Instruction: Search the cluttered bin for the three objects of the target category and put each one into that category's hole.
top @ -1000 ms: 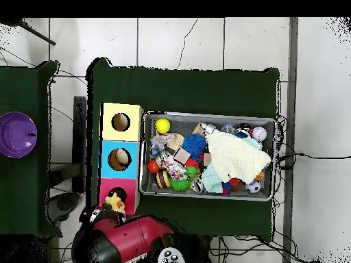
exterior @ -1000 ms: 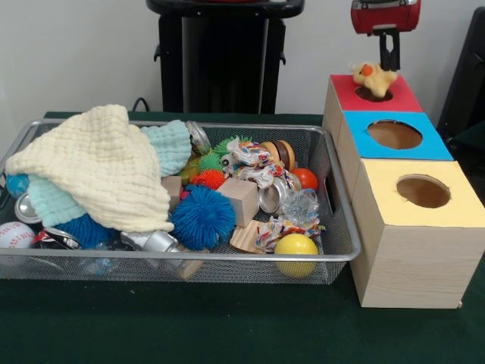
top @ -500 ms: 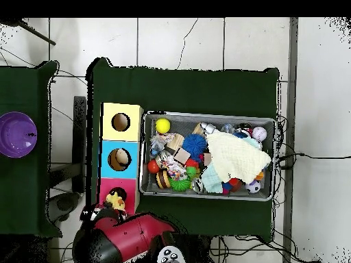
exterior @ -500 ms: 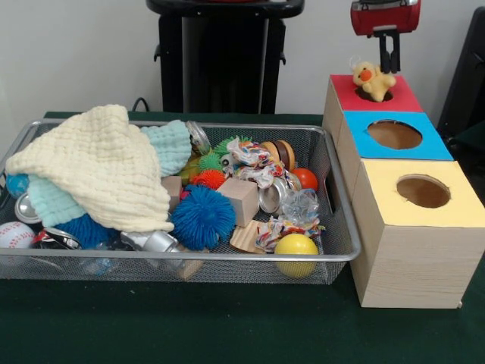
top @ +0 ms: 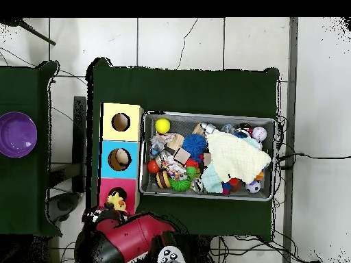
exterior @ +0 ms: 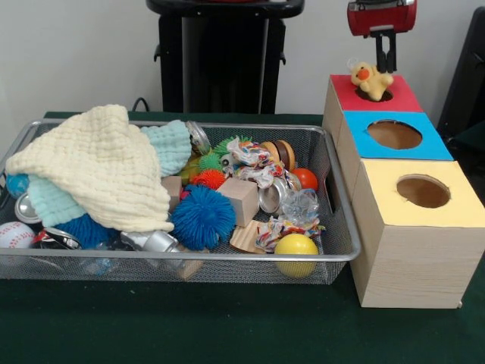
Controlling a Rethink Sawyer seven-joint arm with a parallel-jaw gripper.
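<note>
Green table [exterior: 227, 334], gripper [exterior: 386, 67] above plush duck [exterior: 371, 78] (over red hole)

A purple bowl [top: 17, 134] sits on a second green tabletop [top: 20, 198] at the left edge of the overhead view. The floor [top: 178, 42] is made of pale tiles, and one tile has a crack. Thin black cables [top: 308, 156] lie on the floor at the right. In the front view a black stand [exterior: 223, 53] is before a white wall [exterior: 76, 53].

Robot lab: tiled floor [top: 206, 44], trailing cables [top: 301, 156], green-clothed test table [top: 192, 89].
</note>
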